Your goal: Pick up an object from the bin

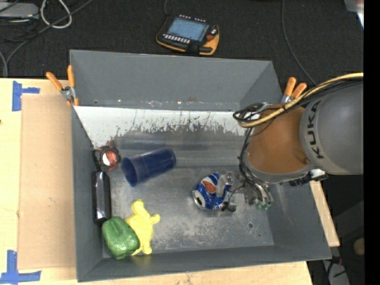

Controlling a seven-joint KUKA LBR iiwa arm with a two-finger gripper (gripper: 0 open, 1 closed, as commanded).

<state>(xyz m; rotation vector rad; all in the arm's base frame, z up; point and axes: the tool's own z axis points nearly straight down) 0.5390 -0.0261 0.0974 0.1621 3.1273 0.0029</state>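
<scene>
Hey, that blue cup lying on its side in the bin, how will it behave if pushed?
The blue cup lies on its side, so it would probably roll, likely in a curve since it seems to taper. It looks hollow and open-mouthed, so probably light and squeezable.

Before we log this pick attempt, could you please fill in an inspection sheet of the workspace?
Surface: grey metal bin, floor scuffed and speckled.
Job's things: crushed blue, white and red drink can, right of centre, nearest the gripper.
Clutter: blue plastic cup on its side; yellow plastic figure touching green toy pepper; black torch-like tube along the left wall.
Grippers: gripper low, just right of the can; any hold cannot be told.
Cables: yellow and black cables on the wrist; white cables on the floor.
Surroundings: orange-and-black handheld pendant beyond the bin.
</scene>
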